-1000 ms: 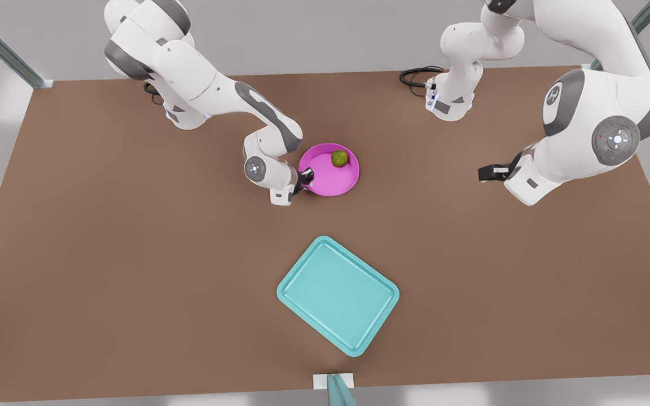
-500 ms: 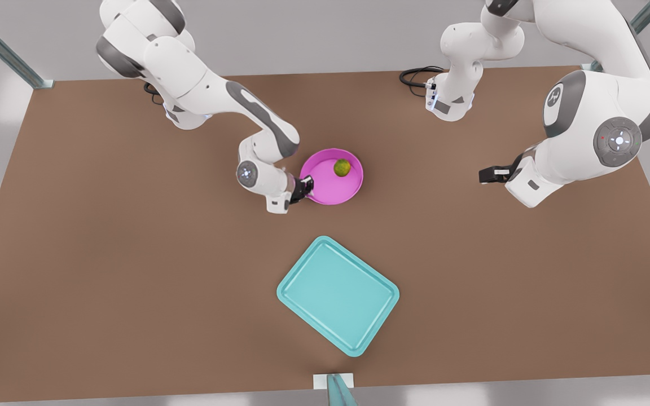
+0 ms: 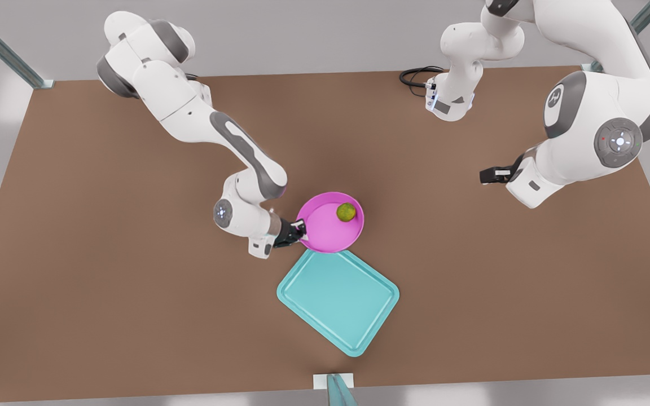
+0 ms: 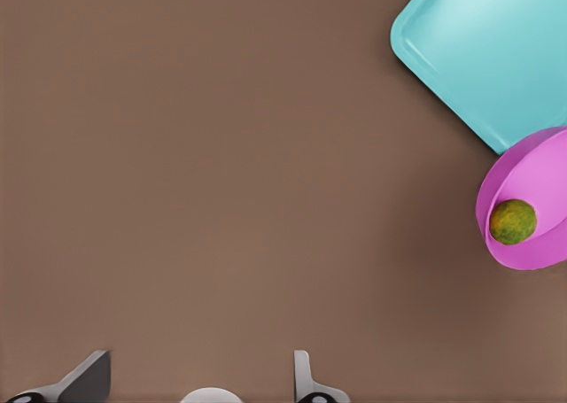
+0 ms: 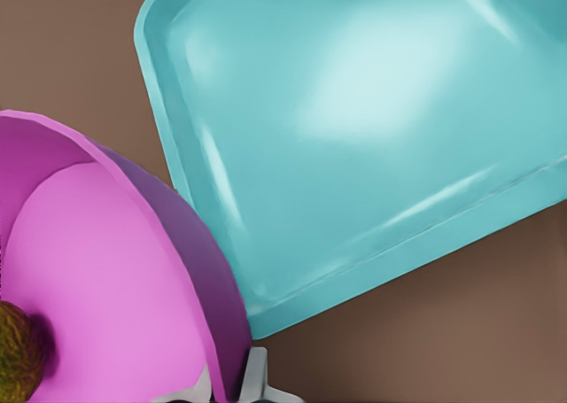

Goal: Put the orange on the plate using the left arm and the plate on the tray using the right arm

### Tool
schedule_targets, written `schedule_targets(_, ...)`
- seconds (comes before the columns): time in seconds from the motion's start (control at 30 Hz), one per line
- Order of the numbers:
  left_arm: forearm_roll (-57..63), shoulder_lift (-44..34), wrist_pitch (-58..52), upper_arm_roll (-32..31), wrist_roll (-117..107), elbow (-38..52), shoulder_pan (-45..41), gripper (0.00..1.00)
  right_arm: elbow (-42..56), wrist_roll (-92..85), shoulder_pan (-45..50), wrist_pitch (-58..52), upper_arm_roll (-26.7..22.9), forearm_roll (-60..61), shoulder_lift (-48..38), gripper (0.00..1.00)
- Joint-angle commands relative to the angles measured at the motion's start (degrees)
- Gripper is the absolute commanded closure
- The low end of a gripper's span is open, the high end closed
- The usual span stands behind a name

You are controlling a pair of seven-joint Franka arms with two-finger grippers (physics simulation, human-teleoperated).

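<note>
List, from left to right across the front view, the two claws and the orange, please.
right claw, shut on the plate → orange → left claw, waiting open

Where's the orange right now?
In the front view, the orange sits inside the pink plate, near its far rim, just beyond the turquoise tray.

orange [image 3: 346, 212] in lifted magenta plate [image 3: 325, 237], overlapping turquoise tray [image 3: 338, 301].

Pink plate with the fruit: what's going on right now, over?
Right gripper shut on plate rim, beside tray. Orange in plate. Left gripper open, waiting aside. Nothing in the way.
</note>
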Motion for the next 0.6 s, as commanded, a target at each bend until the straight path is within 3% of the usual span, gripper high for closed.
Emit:
schedule_targets(0.0,-0.1,-0.1,0.0,0.0,0.9,0.0,0.0,0.00,2.9,1.3,-0.1,-3.9,-1.2,-0.3,1.3,0.79)
schedule_targets(0.23,-2.7,2.6,-0.6,0.2,0.3,2.5,-0.1,0.00,10.7,1.3,0.0,-4.8,-4.1,-0.2,6.2,0.79)
schedule_targets(0.57,-2.2,2.7,-0.4,1.2,0.2,5.4,0.7,0.00,29.2,5.6,0.4,-9.7,-8.0,-0.3,16.8,0.79)
